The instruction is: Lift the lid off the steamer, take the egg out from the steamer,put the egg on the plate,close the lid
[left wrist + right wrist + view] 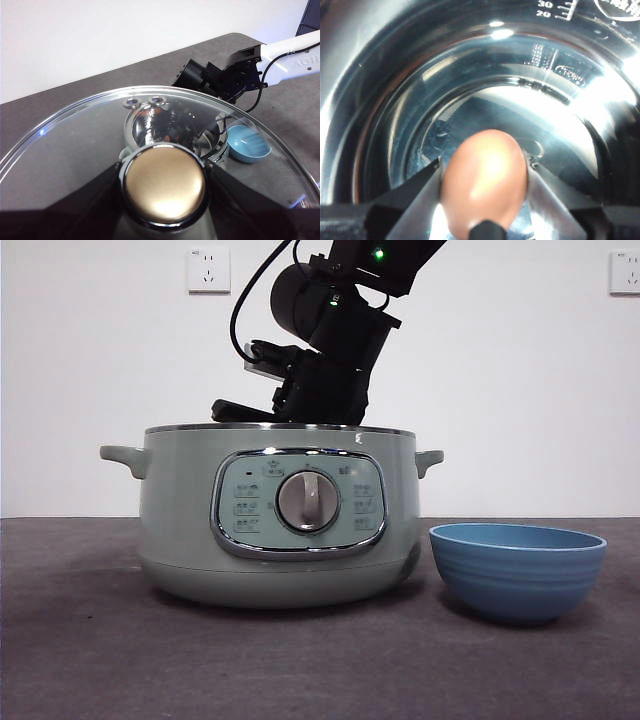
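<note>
Step in hand: I judge this to be the second step, taking the egg out of the steamer; the lid is already off.
Left gripper: its jaws are clenched on the knob of the lid, one on each side, and I have the glass held up well above the table, looking down through it at the open pot.
Right gripper: reaching down into the steamer from above; its jaws press the egg from both sides, so I read it as grasped, with the shiny metal pot floor behind it.
Egg: inside the steamer, between the right jaws. I cannot tell whether it rests on the floor of the pot or is already clear of it.
Plate: a blue bowl standing on the table just beside the steamer, on the side away from the left arm, with nothing in it that I can see.
Next move: I would raise the right arm straight up until the egg clears the chrome rim, then carry it sideways over the plate and lower it before releasing.
Care needed: the egg is smooth and round, so I expect it could slip; I would keep the grip steady and move slowly.
Lid: I would keep it held aside until the right arm is out of the pot.
</note>
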Controlling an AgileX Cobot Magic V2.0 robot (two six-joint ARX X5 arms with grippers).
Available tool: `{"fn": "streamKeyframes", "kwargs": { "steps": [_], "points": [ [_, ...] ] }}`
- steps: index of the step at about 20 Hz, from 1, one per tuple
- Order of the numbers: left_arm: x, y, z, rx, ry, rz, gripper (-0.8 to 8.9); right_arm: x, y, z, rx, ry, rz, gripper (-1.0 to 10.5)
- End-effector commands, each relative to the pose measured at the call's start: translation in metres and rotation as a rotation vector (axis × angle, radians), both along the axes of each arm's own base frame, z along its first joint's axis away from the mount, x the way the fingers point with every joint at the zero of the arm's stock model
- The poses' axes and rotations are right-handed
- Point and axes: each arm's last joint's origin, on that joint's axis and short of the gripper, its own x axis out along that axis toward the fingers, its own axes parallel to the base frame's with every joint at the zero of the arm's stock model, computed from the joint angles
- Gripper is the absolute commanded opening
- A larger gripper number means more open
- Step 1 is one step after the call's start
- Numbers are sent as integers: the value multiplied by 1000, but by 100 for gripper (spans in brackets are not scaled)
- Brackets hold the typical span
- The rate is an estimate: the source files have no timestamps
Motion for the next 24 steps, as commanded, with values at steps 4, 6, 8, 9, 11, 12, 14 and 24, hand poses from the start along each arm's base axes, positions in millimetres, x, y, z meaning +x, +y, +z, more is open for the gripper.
{"fn": "streamKeyframes", "kwargs": {
  "steps": [4,6,8,9,11,12,14,24],
  "points": [
    [-4,2,7,-22,-63,-1,-9,1,4,-1,27,-15,2,-12],
    [-4,2,7,-23,-64,-1,-8,-3,1,20,56,-57,7,-12],
    [-4,2,7,-23,-64,0,-8,-14,-9,59,100,-122,16,-12],
    [-4,2,7,-23,-64,0,-8,-23,-16,80,117,-149,16,-12],
    [-4,2,7,-23,-64,0,-8,-49,-38,125,128,-211,43,-12],
    [-4,2,7,-23,-64,0,-8,-64,-52,147,126,-243,50,-13],
    [-4,2,7,-23,-64,0,-8,-92,-86,181,72,-301,11,-13],
    [-4,2,7,-23,-64,-1,-8,-96,-167,155,-32,-109,-112,-13]
  ]
}}
